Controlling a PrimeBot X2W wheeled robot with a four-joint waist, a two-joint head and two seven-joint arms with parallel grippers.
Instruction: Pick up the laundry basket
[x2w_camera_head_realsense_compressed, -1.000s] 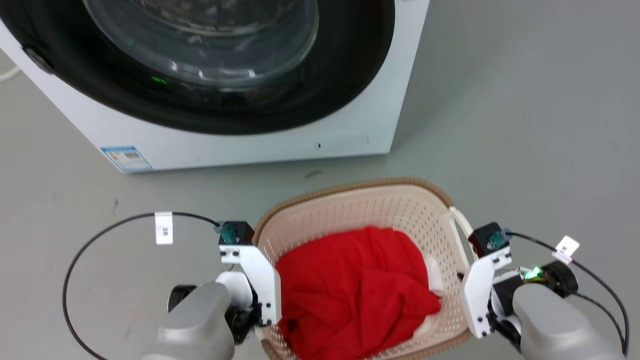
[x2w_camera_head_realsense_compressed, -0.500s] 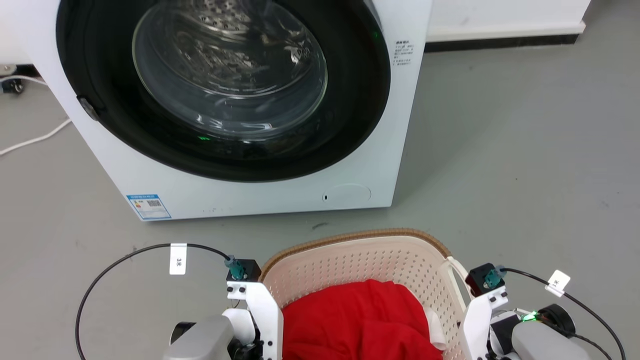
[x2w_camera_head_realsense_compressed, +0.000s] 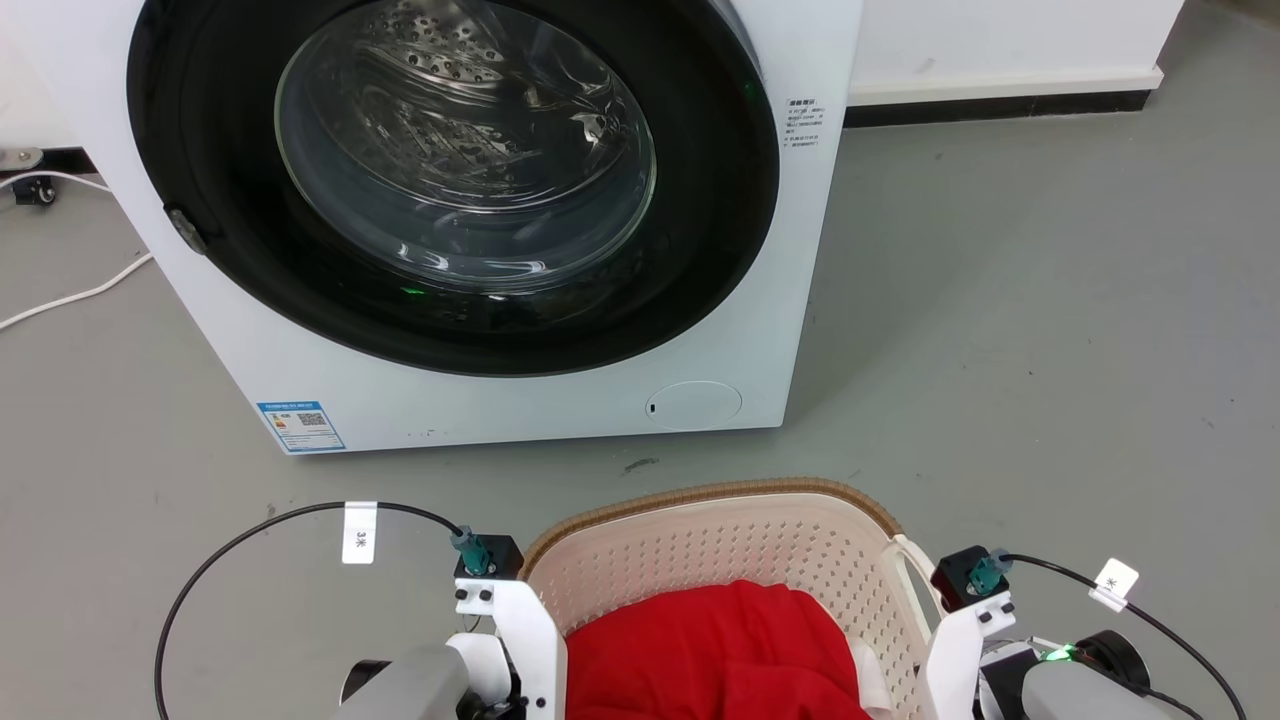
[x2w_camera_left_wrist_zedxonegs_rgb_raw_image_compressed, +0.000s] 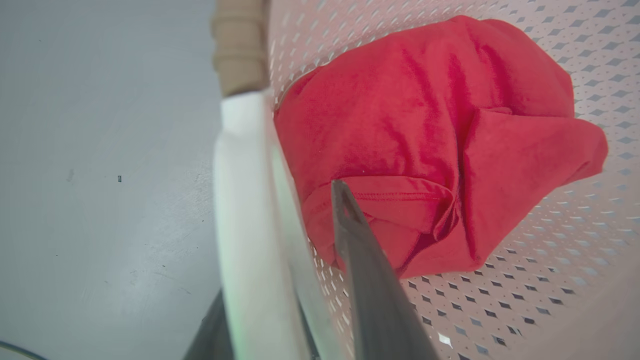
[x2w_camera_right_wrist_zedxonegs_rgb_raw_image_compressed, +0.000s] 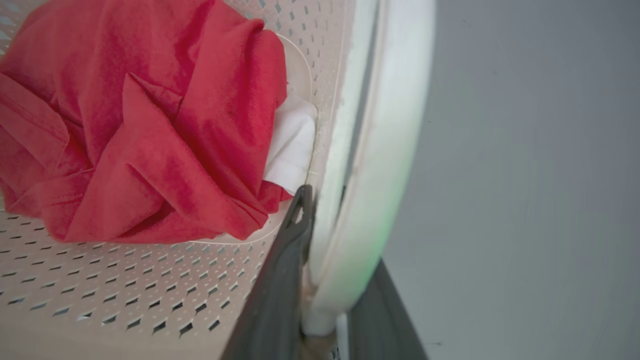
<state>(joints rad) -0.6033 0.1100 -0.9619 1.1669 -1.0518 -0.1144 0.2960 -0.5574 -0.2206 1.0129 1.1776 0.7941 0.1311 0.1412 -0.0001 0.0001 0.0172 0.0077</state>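
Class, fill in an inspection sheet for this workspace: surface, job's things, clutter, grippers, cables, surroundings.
Surface: grey floor, with a small dark mark near the washing machine.
Job's things: laundry basket holding a red cloth; a white cloth shows at its edge.
Clutter: nothing seen.
Grippers: left gripper shut on the left handle; right gripper shut on the right handle.
Cables: black tagged cable at the left wrist, another at the right; white cord on the floor.
Surroundings: washing machine with its door closed; white wall with a dark baseboard.
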